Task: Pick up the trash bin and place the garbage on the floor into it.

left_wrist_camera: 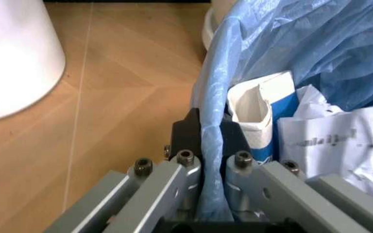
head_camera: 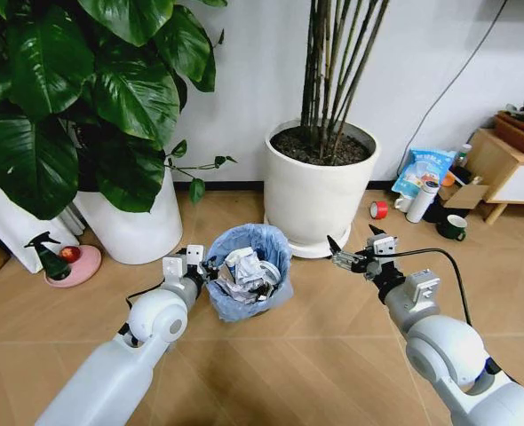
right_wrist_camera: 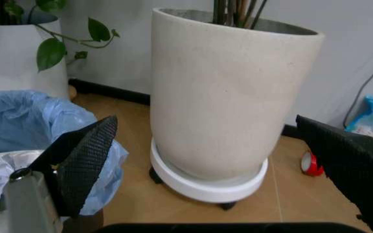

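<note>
Metal fingers of my left gripper (left_wrist_camera: 206, 194) are clamped on the rim of the small round dark trash bin lined with crinkly light-blue plastic (head_camera: 249, 284): one finger outside the wall, one inside, bag film pinched between. From the head view I judge the bin is held just off the wooden floor, in front of the big white cylindrical planter (head_camera: 320, 186) and slightly to my left of it.

My right gripper (head_camera: 355, 253) hovers in front of the same planter, to the right of the bin, black mesh-padded fingers spread wide, nothing between them.

Risk, my judgement: the hold is on one side of the rim only, so the bin could tilt or swing. The slick bag film may slide between the fingers and let the rim slip.

Bin contents: a blue-white carton (left_wrist_camera: 264, 116) and crumpled white paper (left_wrist_camera: 342, 141) stand close to rim height, and could spill on a tilt.
</note>
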